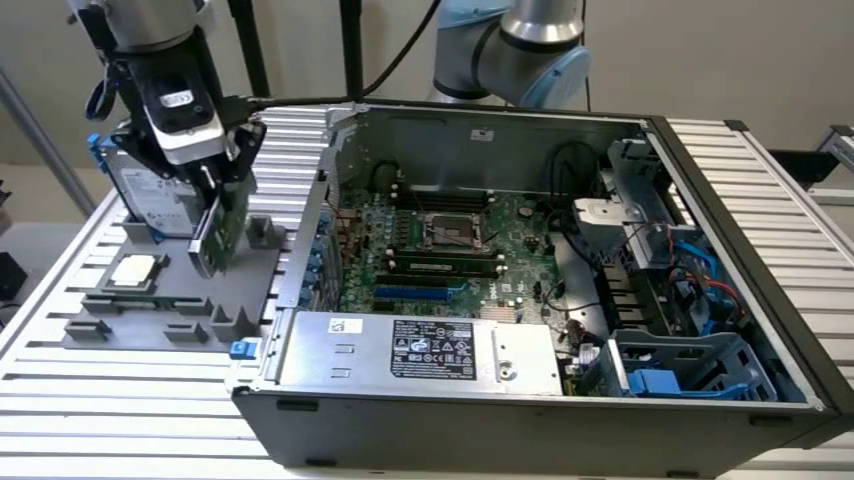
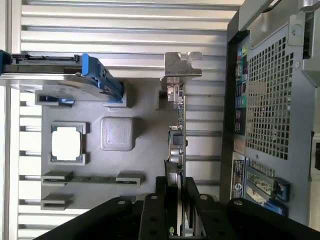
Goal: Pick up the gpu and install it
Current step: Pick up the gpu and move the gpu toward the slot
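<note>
Black jaws pinch the upright gpu (image 1: 210, 235) (image 2: 176, 125) edge-on between them.

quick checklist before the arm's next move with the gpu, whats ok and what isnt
1. Grip: gripper fingers sit on both sides of the gpu: ok.
2. Card stands on edge, with its bracket at the end away from the fingers: ok.
3. gpu free of the gray holder tray: cannot tell.
4. Hard drive apart from the card: ok.
5. Case open, motherboard exposed: ok.
6. Blue slot looks empty: ok.
</note>
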`<state>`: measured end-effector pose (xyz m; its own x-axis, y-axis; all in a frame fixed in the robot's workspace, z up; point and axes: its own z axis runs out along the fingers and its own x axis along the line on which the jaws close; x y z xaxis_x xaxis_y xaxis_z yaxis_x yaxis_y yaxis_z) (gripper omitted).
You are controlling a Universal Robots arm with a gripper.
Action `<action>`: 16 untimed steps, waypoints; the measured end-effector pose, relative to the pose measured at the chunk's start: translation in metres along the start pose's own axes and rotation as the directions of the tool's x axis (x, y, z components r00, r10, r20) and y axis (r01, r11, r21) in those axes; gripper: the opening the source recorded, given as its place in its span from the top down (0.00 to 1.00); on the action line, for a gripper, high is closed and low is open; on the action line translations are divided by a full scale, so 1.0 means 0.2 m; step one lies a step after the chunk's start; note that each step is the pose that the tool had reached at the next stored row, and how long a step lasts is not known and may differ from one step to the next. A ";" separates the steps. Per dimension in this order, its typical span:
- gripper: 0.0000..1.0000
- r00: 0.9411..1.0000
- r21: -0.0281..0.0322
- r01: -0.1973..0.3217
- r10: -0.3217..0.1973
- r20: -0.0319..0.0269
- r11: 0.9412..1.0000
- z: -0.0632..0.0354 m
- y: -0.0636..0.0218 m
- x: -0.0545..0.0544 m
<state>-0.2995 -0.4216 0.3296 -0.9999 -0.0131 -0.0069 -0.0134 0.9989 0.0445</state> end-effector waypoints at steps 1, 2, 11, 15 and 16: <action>1.00 1.000 0.000 0.000 0.000 0.000 1.000 -0.022 -0.001 -0.01; 1.00 1.000 0.000 0.000 0.000 0.000 1.000 -0.046 -0.003 -0.01; 1.00 1.000 0.000 0.000 0.000 -0.005 1.000 -0.251 -0.041 -0.13; 1.00 1.000 0.000 0.000 0.000 -0.009 1.000 -0.344 -0.068 -0.21; 1.00 1.000 0.000 0.000 0.000 -0.010 1.000 -0.366 -0.075 -0.23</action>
<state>-0.2533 -0.4393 0.4024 -0.9999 -0.0130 0.0036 -0.0129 0.9989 0.0447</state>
